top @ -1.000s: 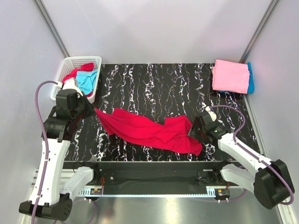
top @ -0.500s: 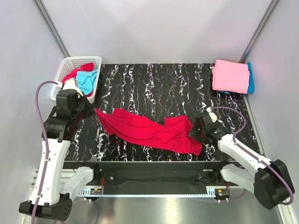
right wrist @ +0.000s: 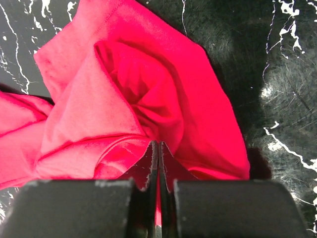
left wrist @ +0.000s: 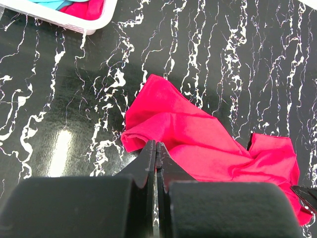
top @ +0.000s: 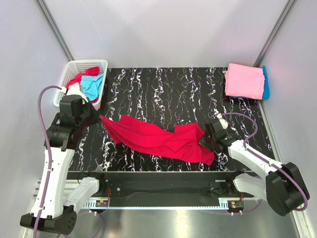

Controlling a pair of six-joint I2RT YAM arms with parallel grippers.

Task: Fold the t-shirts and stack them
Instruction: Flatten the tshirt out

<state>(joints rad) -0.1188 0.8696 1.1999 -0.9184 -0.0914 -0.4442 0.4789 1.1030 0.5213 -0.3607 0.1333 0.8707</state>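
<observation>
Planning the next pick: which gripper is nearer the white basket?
Left. The left gripper pinches the red t-shirt close by the basket; the right gripper pinches it far across the table.

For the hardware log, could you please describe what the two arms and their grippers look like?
The left arm and right arm have white shells, black joints and bases; a purple cable runs along each. The left gripper and right gripper are black, each with two flat, tapering fingers.
</observation>
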